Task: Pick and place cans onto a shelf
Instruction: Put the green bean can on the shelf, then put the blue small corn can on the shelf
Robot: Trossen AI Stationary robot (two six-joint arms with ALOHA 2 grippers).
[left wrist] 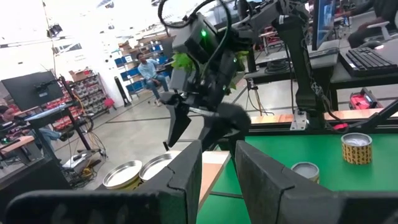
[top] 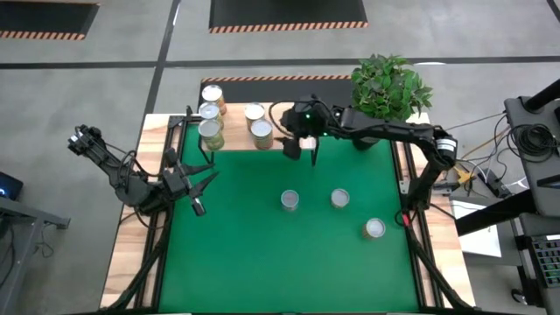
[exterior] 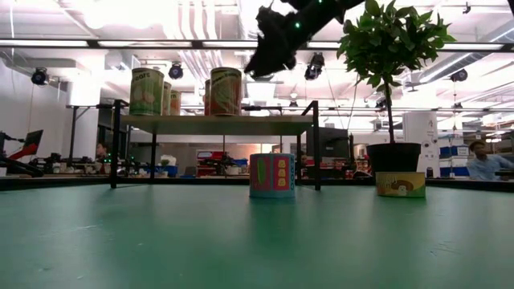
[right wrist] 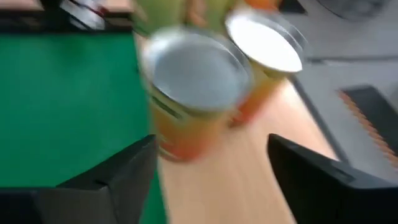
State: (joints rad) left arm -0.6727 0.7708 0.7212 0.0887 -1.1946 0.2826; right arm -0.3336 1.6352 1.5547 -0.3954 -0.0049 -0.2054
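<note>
While hovering over the right end of the pale-wood shelf on thin black legs (top: 236,133), right gripper (top: 302,150) w/ dark fingers spread apart, nothing between them; in its wrist view two silver-topped cans sit just ahead on the board, blurred.

Count: 8 small cylindrical cans w/ silvery-white round tops. 5 on shelf, at the far side of the green mat (top: 262,254): can at far left corner (top: 213,94), can just in front of it (top: 209,112), tall can nearest the mat on the left (top: 211,134), two cans toward the middle (top: 261,132). 3 on mat, well apart from shelf: left mat can (top: 290,201), middle mat can (top: 340,199), right mat can near the mat's right edge (top: 374,229).

Looks, low view: shelf cans green-and-yellow and orange-brown sided; one mat can (exterior: 271,176) bluish w/ pink and yellow panels, another (exterior: 400,184) low, tan-yellow.

Left gripper (top: 198,182) waits at the mat's left edge, fingers parted, empty.

Also 1 leafy green plant in black pot (top: 389,87) at far right corner, beside right arm.
</note>
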